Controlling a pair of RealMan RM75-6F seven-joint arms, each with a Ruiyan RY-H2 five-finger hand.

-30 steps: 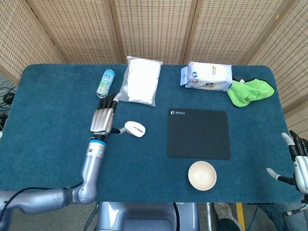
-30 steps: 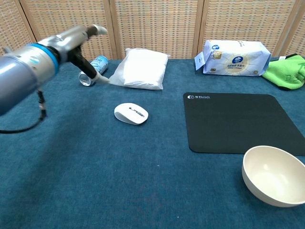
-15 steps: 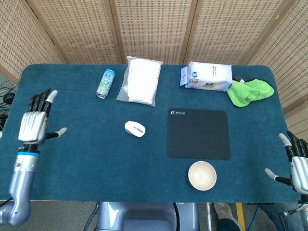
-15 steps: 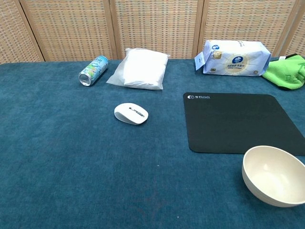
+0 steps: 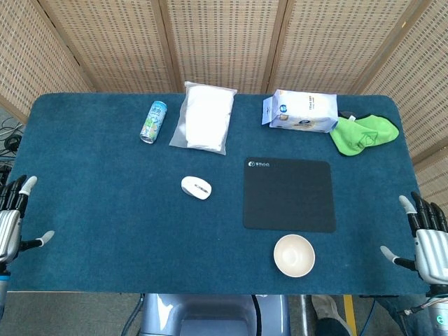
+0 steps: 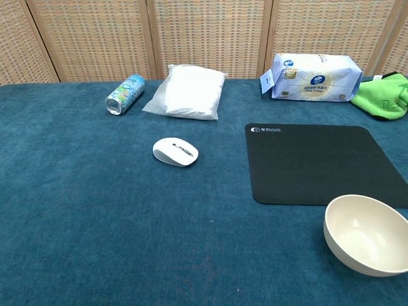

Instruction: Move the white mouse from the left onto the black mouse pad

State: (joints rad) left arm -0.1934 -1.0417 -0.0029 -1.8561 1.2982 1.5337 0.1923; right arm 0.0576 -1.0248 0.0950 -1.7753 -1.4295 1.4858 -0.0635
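The mouse [image 5: 196,187] lay on the blue table [image 5: 91,210], just off the pad [image 5: 288,194] at its 9 o'clock, not touching it. The left hand [image 5: 10,222] hung at the table's 8 o'clock edge, fingers spread, grasping nothing. The right hand [image 5: 425,238] sat at 4 o'clock, likewise released. A bowl [image 5: 294,255] stood at the pad's 6 o'clock.

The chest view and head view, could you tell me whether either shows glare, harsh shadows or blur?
Head view: even light, sharp, only a faint shadow beside the white mouse. Chest view: also sharp; the bowl is cut off at the right edge, and soft shading lies under it.
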